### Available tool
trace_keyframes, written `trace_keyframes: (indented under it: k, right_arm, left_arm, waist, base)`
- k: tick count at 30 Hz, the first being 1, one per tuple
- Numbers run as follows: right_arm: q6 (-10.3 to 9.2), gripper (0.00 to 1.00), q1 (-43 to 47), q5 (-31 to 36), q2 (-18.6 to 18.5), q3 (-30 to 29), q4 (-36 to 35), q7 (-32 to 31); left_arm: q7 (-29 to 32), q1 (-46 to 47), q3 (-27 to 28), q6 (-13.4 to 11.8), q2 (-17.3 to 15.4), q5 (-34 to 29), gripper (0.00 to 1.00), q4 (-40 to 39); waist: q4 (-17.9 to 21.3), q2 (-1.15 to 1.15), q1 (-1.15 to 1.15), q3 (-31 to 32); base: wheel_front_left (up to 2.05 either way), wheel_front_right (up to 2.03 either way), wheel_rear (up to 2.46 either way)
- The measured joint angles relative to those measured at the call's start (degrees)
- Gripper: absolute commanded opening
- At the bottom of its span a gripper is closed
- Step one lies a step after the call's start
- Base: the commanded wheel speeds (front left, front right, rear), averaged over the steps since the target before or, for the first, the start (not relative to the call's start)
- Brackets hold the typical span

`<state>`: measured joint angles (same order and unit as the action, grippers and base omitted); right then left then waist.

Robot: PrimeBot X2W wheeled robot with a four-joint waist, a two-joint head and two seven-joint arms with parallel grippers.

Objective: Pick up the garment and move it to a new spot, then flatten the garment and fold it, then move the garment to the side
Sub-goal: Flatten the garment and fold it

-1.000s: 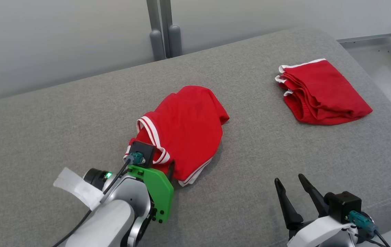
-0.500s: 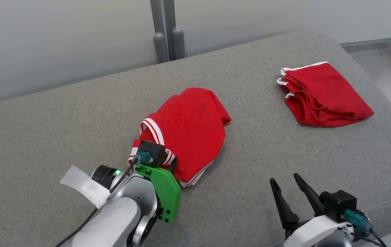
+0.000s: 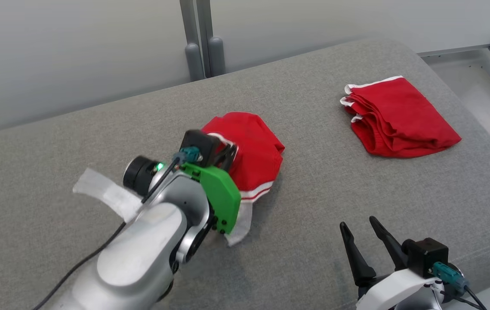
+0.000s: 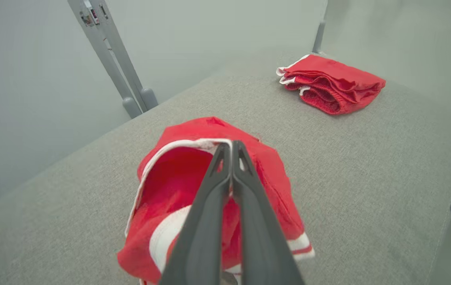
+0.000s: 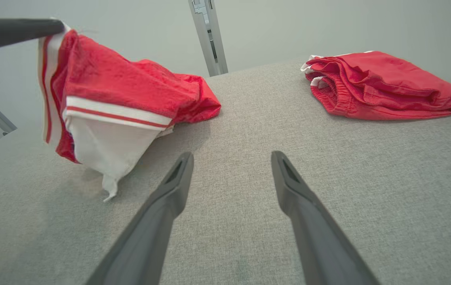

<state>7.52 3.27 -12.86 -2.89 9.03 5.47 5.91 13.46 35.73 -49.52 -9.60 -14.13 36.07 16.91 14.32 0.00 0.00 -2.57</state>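
Firmly pinched between the left fingers, the garment droops.

Two red garments lie on one cushion: a loose garment at centre, a folded garment at upper right. There are two grippers, the left gripper and the right gripper, and two posts at top centre.
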Motion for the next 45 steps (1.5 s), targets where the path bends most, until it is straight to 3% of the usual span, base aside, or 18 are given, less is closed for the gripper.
trace_keyframes:
  k: [16, 28, 31, 40, 45]
  right_arm:
    - [0.0, 1.0, -0.1, -0.5, 0.0, 0.3, 1.0, 1.0]
    - [0.0, 1.0, -0.1, -0.7, 0.0, 0.7, 1.3, 1.2]
    - [0.0, 1.0, -0.1, -0.8, 0.0, 0.6, 1.3, 1.3]
    - [0.0, 1.0, -0.1, 0.1, 0.0, 0.4, 0.7, 0.6]
    - [0.0, 1.0, -0.1, 0.9, 0.0, 0.6, -0.1, -0.3]
  left_arm:
    - [-11.3, 16.8, 4.9, 4.0, 5.8, -1.9, 0.0, -2.0]
    - [-17.6, 21.0, 7.3, 5.3, 8.9, -0.1, 0.0, -1.4]
    - [-18.1, 17.4, 8.3, 4.5, 6.9, 0.8, 0.0, 0.1]
    - [-19.0, 5.6, 12.8, 0.9, -5.4, 2.7, 0.0, 4.7]
    - [-18.8, 2.0, 15.0, -0.4, -10.4, 3.5, 0.0, 8.3]
  waist:
    - [2.4, 0.0, 0.0, 1.4]
    - [0.1, 0.0, 0.0, 1.1]
    - [-1.1, 0.0, 0.0, 0.7]
    - [-5.6, 0.0, 0.0, -0.3]
    - [-7.6, 0.0, 0.0, -0.6]
  base:
    - [0.0, 0.0, 0.0]
    - [0.0, 0.0, 0.0]
    - [0.0, 0.0, 0.0]
    - [0.0, 0.0, 0.0]
    - [0.0, 0.0, 0.0]
